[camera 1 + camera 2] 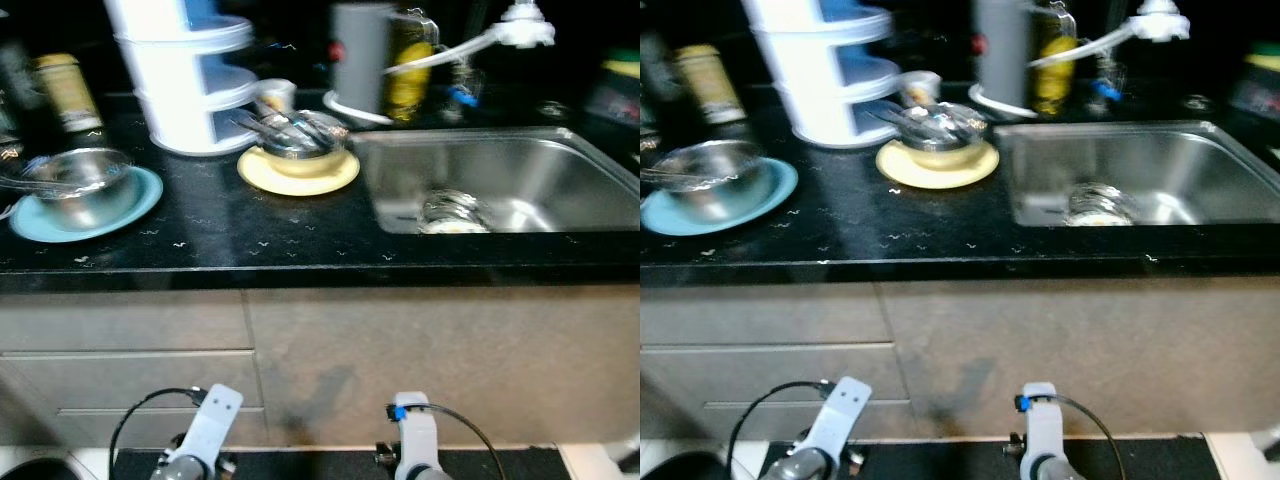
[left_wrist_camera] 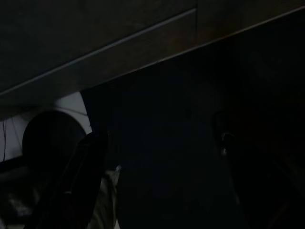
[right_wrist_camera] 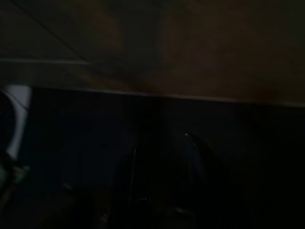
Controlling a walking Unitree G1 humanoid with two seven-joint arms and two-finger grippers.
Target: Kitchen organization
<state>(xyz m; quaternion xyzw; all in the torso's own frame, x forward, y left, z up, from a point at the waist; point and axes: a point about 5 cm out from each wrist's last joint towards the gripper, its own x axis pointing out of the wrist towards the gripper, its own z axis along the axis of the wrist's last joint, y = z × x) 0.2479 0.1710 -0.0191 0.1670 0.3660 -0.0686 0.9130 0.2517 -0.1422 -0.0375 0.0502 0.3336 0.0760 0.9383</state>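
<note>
Countertop (image 1: 250,240), black and speckled, runs across the left eye view above pale cabinet fronts (image 1: 130,350). On its left a steel bowl (image 1: 75,180) sits on a light blue plate (image 1: 140,200). Near the middle a second steel bowl holding utensils (image 1: 295,132) rests on a yellow plate (image 1: 300,175), just beside a white and blue tiered rack (image 1: 190,70). A pale yellow canister (image 1: 65,92) stands at the far left. The stainless sink (image 1: 530,165) lies to the right, with a clear glass (image 1: 452,212) lying in its basin. Behind it are a grey cylindrical container (image 1: 360,55), a yellow bottle (image 1: 408,65) and a white faucet head (image 1: 525,28). Both arms hang low at the bottom edge, the left arm (image 1: 205,435) and the right arm (image 1: 415,435), well below the counter.

Right eye view repeats the same scene, slightly shifted: bowls, plates, rack and sink keep the same order.

Left wrist view is very dark. The left gripper (image 2: 157,162) points at the dark floor below the cabinet fronts, and its fingers (image 2: 78,176) stand wide apart with nothing between them.

Right wrist view is darker still. The right gripper (image 3: 164,176) is a faint outline against the floor; whether its fingers are apart or together cannot be told
</note>
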